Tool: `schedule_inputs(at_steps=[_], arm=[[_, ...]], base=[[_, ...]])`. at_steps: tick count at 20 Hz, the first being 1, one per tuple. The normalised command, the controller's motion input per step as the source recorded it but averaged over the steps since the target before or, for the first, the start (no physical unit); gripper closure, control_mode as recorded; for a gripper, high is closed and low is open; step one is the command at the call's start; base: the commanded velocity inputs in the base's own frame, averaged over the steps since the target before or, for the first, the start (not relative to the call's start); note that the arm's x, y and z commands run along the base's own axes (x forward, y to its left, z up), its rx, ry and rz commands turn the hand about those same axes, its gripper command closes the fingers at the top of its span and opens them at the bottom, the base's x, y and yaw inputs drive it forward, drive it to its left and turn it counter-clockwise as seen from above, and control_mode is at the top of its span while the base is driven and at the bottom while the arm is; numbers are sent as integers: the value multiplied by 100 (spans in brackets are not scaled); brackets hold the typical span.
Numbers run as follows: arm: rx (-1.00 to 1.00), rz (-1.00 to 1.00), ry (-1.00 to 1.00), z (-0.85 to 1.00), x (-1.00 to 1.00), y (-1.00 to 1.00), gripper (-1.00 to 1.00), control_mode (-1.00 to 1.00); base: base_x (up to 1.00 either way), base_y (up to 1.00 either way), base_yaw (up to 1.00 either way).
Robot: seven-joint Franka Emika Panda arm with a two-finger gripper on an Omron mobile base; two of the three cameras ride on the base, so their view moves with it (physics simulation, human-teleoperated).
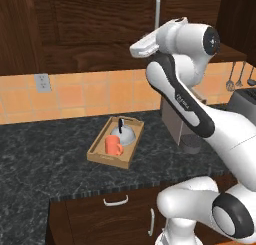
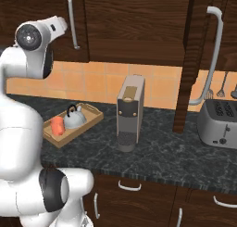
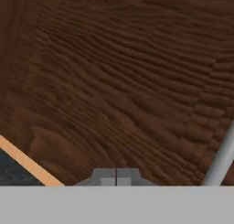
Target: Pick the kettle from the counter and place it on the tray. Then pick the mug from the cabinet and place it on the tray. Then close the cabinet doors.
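The light-wood tray (image 1: pixel 100 156) (image 2: pixel 90 120) lies on the dark counter (image 1: pixel 45 154) and holds two things. One is the silvery kettle (image 1: pixel 124 134) (image 2: pixel 74 120). The other is the orange-red mug (image 1: pixel 113 145) (image 2: pixel 57 125), which touches the kettle. My arm is raised to the wall cabinet. My gripper (image 3: pixel 116 177) is shut with nothing in it and sits very close to a cabinet door's wood-grain face (image 3: pixel 119 81), with that door's silver bar handle (image 3: pixel 221 161) (image 1: pixel 157 11) (image 2: pixel 71 20) beside it. The other cabinet door (image 2: pixel 190 59) stands open, edge-on, with its handle (image 2: pixel 210 54) facing out.
A tall grey coffee machine (image 2: pixel 129 112) (image 1: pixel 175 121) stands right of the tray. A toaster (image 2: pixel 220 122) sits at the far right under hanging utensils (image 1: pixel 235 76). A wall socket (image 1: pixel 43 82) is in the orange tiles. Drawers (image 1: pixel 115 209) run below the counter.
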Motion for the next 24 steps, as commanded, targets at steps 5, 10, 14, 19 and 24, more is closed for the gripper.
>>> schedule_inputs(at_steps=[5,10,14,19,24], arm=[[0,-3,7,-4,-18,-15,100,-100],[0,0,7,-18,-27,0,100,-100],[1,0,7,-24,-70,-25,100,-100],[9,-3,3,-28,-88,-40,100,-100],[21,-4,0,-45,-56,-48,100,-100]], base=[[0,0,0],[0,0,0],[0,0,0],[0,0,0],[0,0,0]])
